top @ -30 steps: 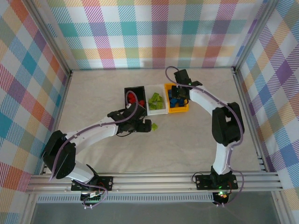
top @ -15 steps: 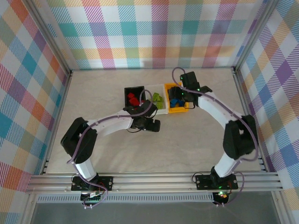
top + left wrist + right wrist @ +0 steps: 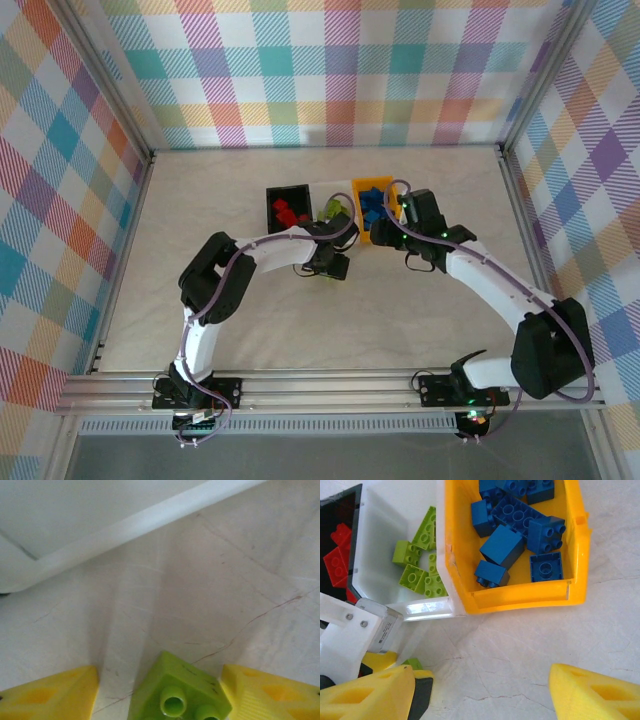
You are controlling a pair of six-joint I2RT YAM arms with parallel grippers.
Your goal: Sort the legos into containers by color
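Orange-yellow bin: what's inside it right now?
A loose pile of blue legos lies in the orange-yellow bin. Anything beneath the pile is covered, and the bin's far end runs past the right wrist view's edge.

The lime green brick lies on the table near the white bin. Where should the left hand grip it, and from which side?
Grip the lime green brick by its two flat side walls, coming down from above. Its studs face up, so the top gives no hold; the left hand hangs open over it, one finger at each side.
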